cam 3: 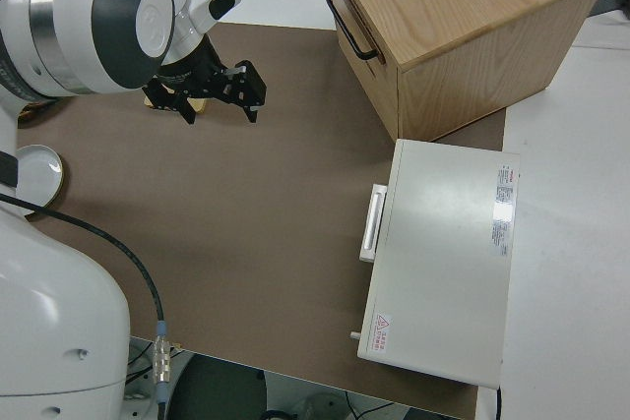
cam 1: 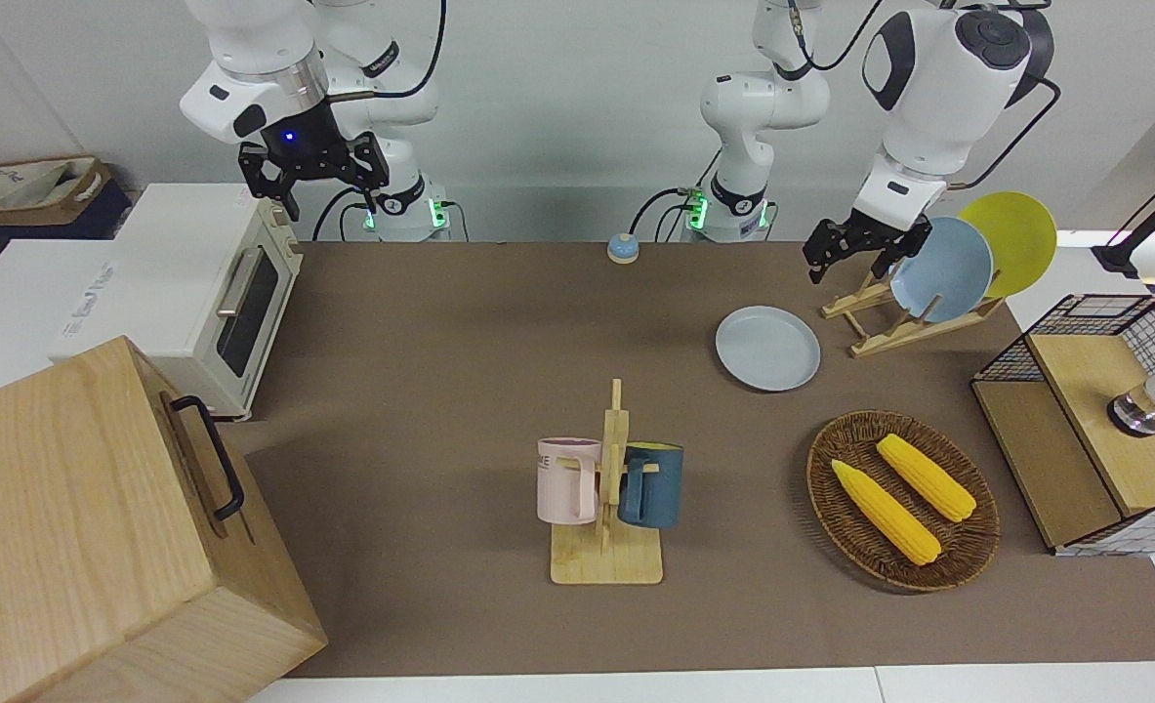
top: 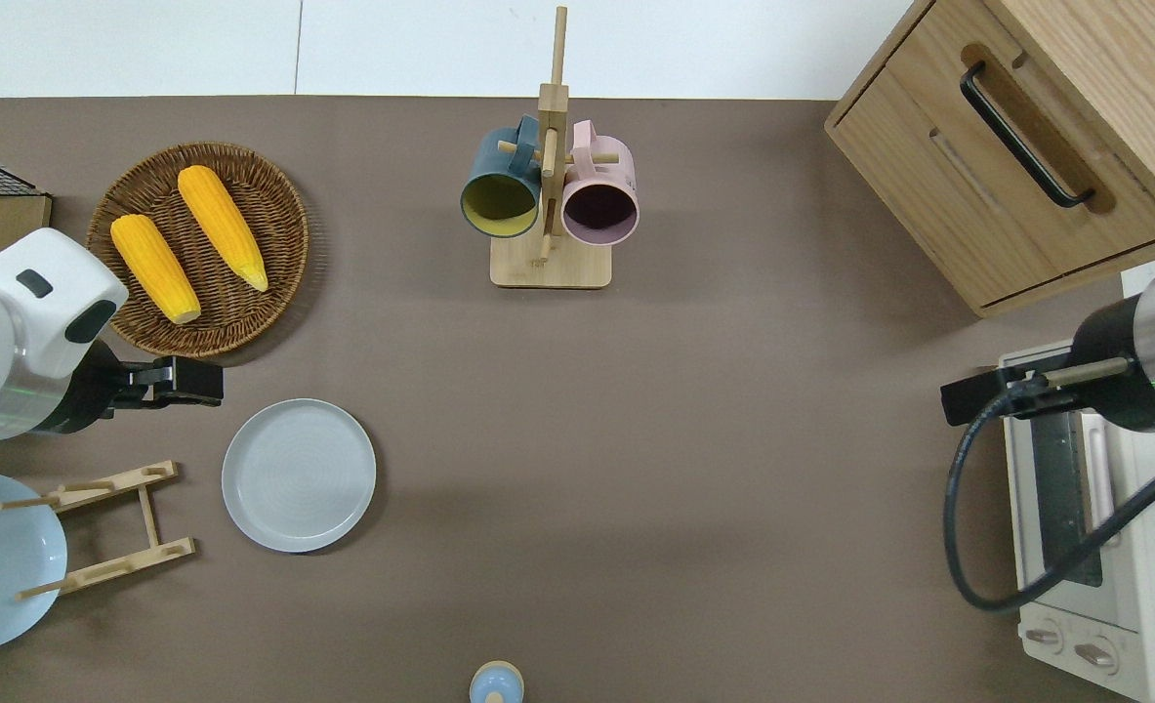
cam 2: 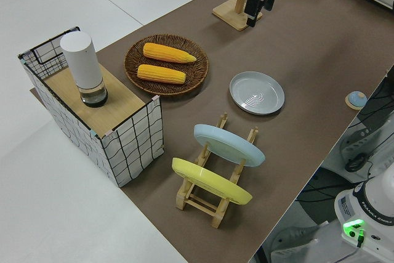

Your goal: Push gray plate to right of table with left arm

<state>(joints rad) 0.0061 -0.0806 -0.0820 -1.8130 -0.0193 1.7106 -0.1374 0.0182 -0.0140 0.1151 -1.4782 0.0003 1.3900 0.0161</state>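
The left pincer (top: 191, 382) hangs in the air with nothing in its hold, over bare table (top: 636, 439) between the gray plate (top: 299, 475) and the corn basket (top: 201, 249); its fingers stand wide apart in the front view. The right pincer (cam 1: 315, 174) is parked, its fingers spread wide and holding nothing.

Nearest the robots' edge of the table, about midway along it, sits a small blue bell (top: 496, 683). Next comes the wooden plate rack (cam 1: 904, 312) at the left arm's end, with a sky-blue plate (cam 1: 943, 268) and a yellow plate (cam 1: 1011, 234) leaning in it. The gray plate lies flat on the table just beside the rack, toward the middle, touching nothing. Farther from the robots is the wicker corn basket with two yellow cobs (top: 186, 239), and a wire-sided crate (cam 1: 1090, 420) at the end edge. Farthest out, midway along, a mug stand (cam 1: 608, 508) carries a pink mug (cam 1: 567, 478) and a dark blue mug (cam 1: 653, 483).
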